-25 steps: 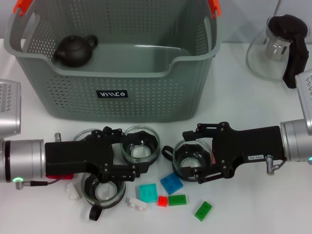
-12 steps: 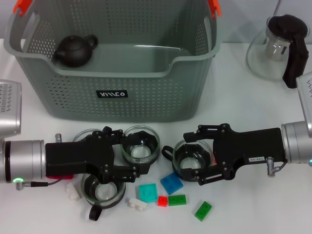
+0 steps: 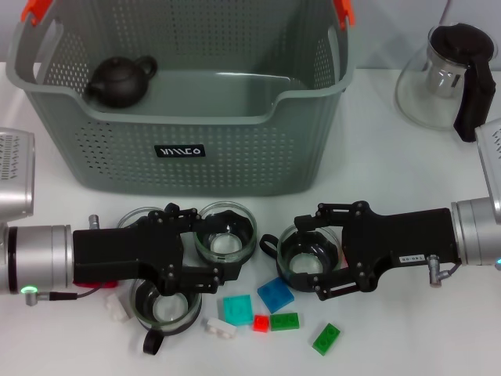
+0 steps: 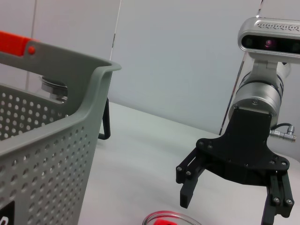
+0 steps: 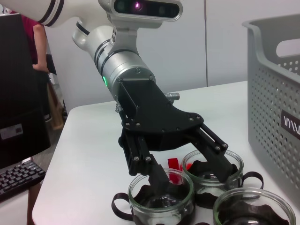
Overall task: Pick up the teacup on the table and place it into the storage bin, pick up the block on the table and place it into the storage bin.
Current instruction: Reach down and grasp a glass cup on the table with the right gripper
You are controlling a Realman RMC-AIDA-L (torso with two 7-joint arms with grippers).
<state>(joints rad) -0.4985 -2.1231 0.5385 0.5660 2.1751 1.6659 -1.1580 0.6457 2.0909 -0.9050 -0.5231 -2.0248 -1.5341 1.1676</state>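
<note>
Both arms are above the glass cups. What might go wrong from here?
1. The left gripper is open, its fingers above close-packed cups; lowering it may knock a neighbouring cup.
2. The right gripper hovers above a cup with the blue block beside its lower finger; it might get pushed.
3. The bin wall stands high; a low lift may hit it.

The storage bin (image 3: pixel 188 125) is grey, its walls dotted with rows of small holes, with orange-red handle tabs (image 3: pixel 35 9) and a black label in white letters (image 3: pixel 180 150). The surface (image 3: pixel 391 157) is white. Both claws, left (image 3: pixel 205 247) and right (image 3: pixel 313 254), are black on silver arms. A dark brown teapot (image 3: pixel 120 78) sits inside; near blocks are blue (image 3: pixel 275 295), teal (image 3: pixel 237 307), red (image 3: pixel 261 323), green (image 3: pixel 326 338) and white (image 3: pixel 220 327)
</note>
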